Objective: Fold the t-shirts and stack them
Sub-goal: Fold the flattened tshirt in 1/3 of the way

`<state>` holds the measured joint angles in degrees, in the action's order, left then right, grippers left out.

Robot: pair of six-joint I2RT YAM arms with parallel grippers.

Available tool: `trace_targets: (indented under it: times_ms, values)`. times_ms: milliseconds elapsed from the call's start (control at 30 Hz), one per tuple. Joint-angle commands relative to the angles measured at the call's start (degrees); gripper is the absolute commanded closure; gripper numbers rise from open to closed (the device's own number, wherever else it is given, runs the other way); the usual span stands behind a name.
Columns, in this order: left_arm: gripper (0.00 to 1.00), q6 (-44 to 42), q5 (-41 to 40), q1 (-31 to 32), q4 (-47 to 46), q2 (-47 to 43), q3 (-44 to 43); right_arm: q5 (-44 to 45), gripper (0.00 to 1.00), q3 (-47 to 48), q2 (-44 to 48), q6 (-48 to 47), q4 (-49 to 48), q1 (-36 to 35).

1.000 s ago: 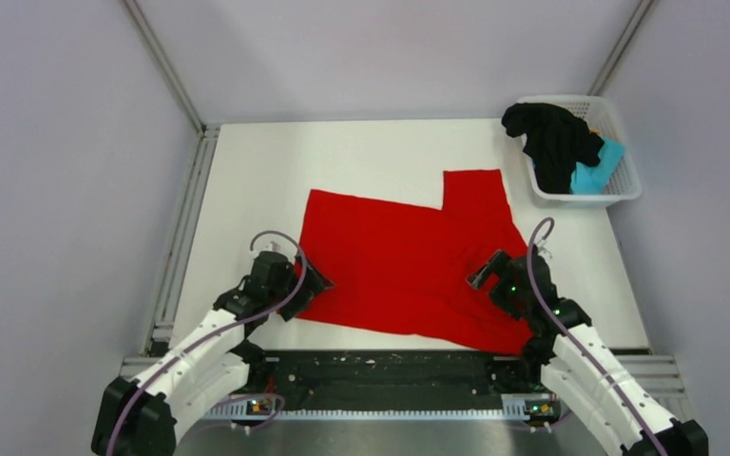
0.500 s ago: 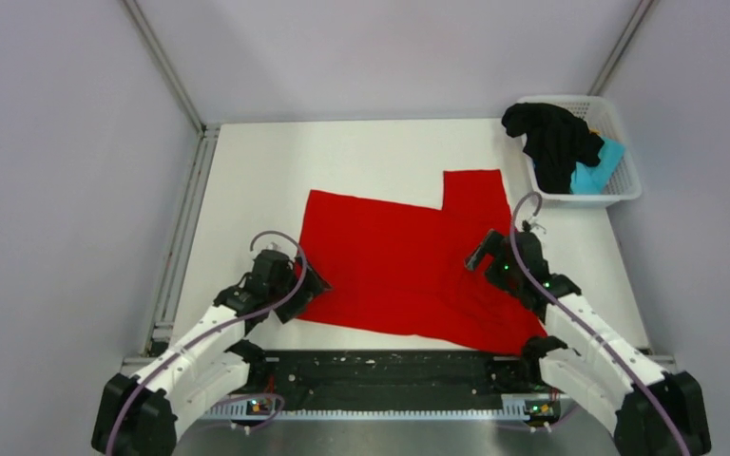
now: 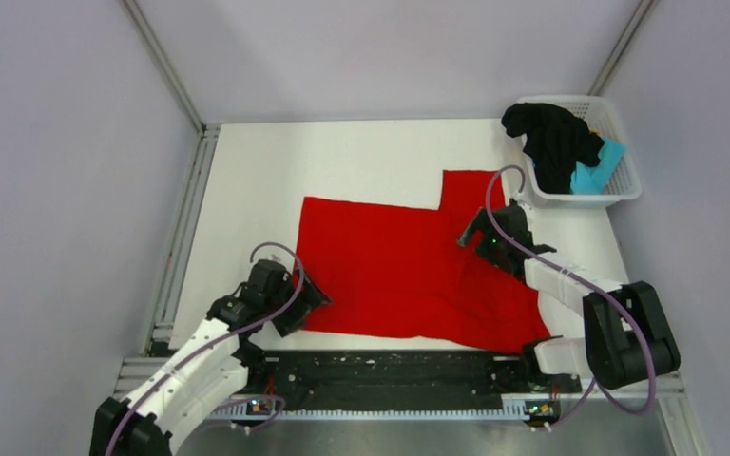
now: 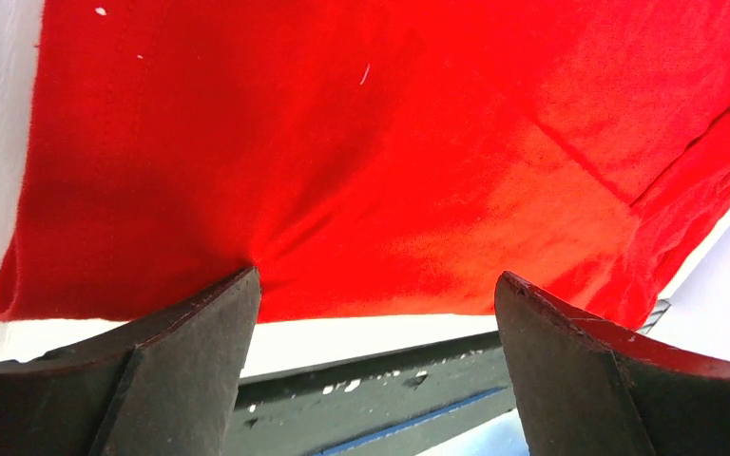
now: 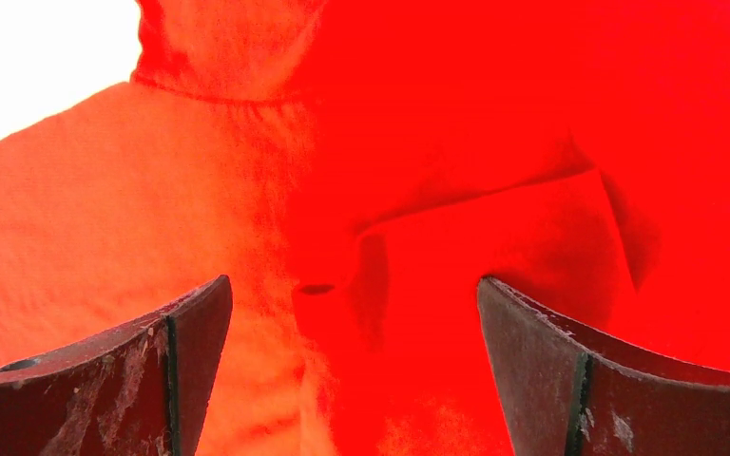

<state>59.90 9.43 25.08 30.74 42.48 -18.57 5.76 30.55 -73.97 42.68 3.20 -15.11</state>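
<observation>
White table (image 3: pixel 361 157): red t-shirt (image 3: pixel 390 266) lying spread at centre, unfolded. I am seeing right gripper (image 3: pixel 472 234), jaws apart, empty, advancing since second ago toward far sleeve; left gripper (image 3: pixel 312 296), jaws apart, pressing and dragging cloth at near-left hem. Judging: fold grasp being set up.

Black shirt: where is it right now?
In the top view the black shirt sits at the far right corner of the table. It is heaped in the white basket and hangs over its left rim, with the teal shirt beside it.
</observation>
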Motion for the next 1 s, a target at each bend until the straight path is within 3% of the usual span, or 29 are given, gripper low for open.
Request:
trace_targets:
  times_ms: [0, 333, 500, 633, 800, 967]
  values:
    - [0.01, 2.83, 0.10, 0.53, 15.47, -4.81, 2.79, -1.74, 0.01, 1.32, -2.20, -2.92, -7.59, 2.00]
    - [0.01, 6.22, 2.89, 0.57, 13.80, -11.43, 7.22, -3.39, 0.01, 5.46, -8.56, -6.20, -10.30, 2.49]
    - [0.01, 6.47, 2.06, 0.63, 14.60, -13.64, 6.30, -2.88, 0.01, 7.58, -8.04, -7.66, -7.62, 2.47]
    - [0.01, 3.95, 0.36, 0.60, 13.03, -13.16, 1.59, -0.73, 0.01, 10.85, -4.01, -9.07, 0.38, 2.62]
    - [0.01, -3.24, -7.87, 0.66, 10.37, -5.01, -12.53, 1.78, 0.01, 13.94, 3.39, -12.30, 6.83, 2.56]
    - [0.01, -9.37, -17.76, -1.83, 3.18, 12.42, -23.89, 1.06, 0.01, 15.17, 6.89, -14.03, 1.59, 2.64]
